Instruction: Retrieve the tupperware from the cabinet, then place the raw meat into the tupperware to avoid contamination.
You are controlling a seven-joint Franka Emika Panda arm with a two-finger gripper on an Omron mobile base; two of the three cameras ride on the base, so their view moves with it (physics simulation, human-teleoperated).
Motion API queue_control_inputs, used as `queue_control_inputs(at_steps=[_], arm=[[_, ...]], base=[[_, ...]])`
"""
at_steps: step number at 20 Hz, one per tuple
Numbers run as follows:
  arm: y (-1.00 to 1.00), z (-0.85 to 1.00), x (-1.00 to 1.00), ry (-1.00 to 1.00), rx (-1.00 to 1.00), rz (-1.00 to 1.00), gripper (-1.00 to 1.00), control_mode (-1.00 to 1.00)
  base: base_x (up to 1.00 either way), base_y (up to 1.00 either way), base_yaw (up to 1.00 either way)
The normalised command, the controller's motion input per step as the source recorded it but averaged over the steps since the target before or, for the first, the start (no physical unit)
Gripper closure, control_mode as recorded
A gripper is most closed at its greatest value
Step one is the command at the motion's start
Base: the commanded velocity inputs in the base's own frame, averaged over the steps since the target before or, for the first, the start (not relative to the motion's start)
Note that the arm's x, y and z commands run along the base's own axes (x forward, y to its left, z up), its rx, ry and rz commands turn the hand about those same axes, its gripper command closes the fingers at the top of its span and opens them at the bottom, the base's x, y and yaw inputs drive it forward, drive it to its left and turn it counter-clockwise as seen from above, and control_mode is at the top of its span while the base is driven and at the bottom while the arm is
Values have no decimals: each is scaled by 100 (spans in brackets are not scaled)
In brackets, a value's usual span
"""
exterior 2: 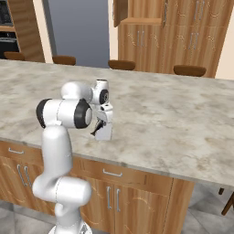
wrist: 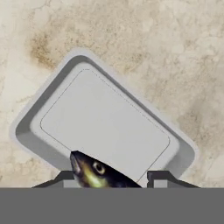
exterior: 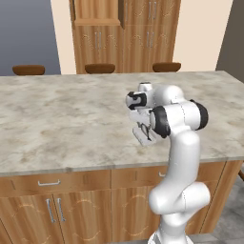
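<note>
Marble counter (exterior: pixel 71 119) bears the tupperware (wrist: pixel 105 127); above it, the tool (wrist: pixel 111 177), half-open, grips a fish (wrist: pixel 98 173).

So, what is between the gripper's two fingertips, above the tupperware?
A fish, dark with a yellow eye, sits between the fingertips over the tupperware, in the hand view.

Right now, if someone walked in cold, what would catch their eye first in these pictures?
Probably the white arm bent low over the marble counter, its gripper carrying a dark, shiny fish between the fingers. Directly below the fish sits the tupperware, a pale empty box near the counter's front edge. Behind the counter stands the tall wood cabinet.
</note>
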Motion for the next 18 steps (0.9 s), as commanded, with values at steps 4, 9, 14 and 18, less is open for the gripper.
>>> queue_control_inputs(at_steps=[4,9,14,18], arm=[[-3,-21,0,9,3,0,100,-100],[-2,-22,0,5,3,0,-100,-100],[-14,0,0,0,1,2,-100,-100],[-20,8,8,0,0,5,-100,-100]], base=[[0,0,0],[0,0,0],[0,0,0],[0,0,0]])
